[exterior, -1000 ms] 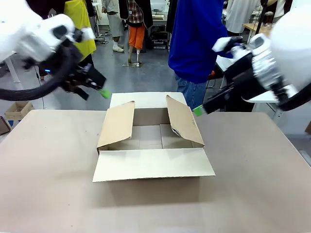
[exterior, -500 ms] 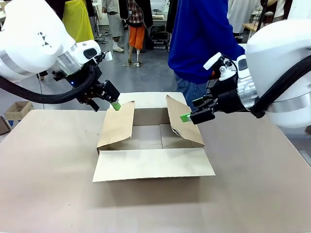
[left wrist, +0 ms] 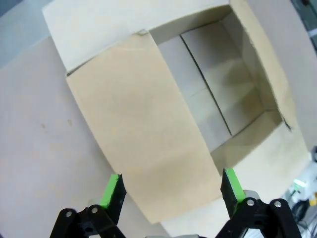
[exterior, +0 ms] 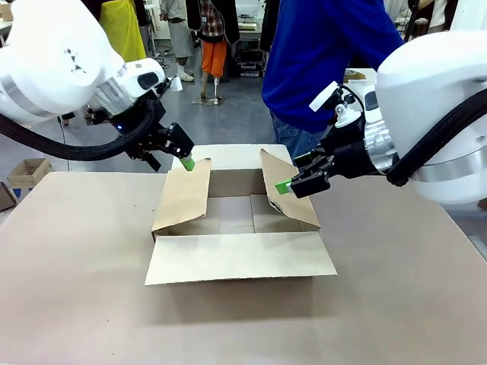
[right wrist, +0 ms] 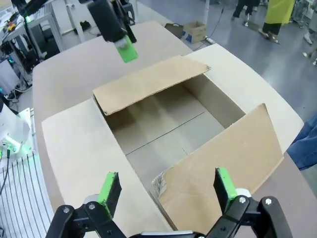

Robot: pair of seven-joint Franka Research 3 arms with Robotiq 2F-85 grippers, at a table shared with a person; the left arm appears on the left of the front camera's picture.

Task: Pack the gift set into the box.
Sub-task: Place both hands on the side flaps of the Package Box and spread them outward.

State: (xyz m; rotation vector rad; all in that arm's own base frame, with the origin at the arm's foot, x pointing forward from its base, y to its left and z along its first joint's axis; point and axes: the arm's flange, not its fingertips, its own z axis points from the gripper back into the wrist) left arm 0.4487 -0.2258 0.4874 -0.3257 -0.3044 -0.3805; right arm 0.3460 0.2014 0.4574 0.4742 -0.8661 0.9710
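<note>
Front view
Change: both arms have closed in on the box (exterior: pixel 236 257) over the last second. In the last half second the left gripper (exterior: pixel 173 158) edged a little further over the left flap (exterior: pixel 183 199), and the right gripper (exterior: pixel 293 179) slid slightly toward the right flap (exterior: pixel 289 196).
Box: unmoved in mid-table (exterior: pixel 76 266). The side flaps stand tilted inward. The near flap lies folded out flat, the far flap (exterior: pixel 228 154) folded away toward the person (exterior: pixel 319 61).
Contact: a green pad sits at the far top corner of the left flap and another over the middle of the right flap; cannot tell whether either pad touches.

Left wrist view
Left gripper (left wrist: pixel 172 188): fingers spread wide, gripping nothing, hanging above the left flap (left wrist: pixel 143 134).
Box inside: bare cardboard floor (left wrist: pixel 218 94) with a seam running along it.

Right wrist view
Right gripper (right wrist: pixel 166 188): fingers spread wide, gripping nothing, above the right flap (right wrist: pixel 223 158), whose near corner looks torn.
Box inside: plain floor panels (right wrist: pixel 163 129) and seam.
Other arm: the left gripper's green pad is at the far edge of the opposite flap (right wrist: pixel 148 84).
</note>
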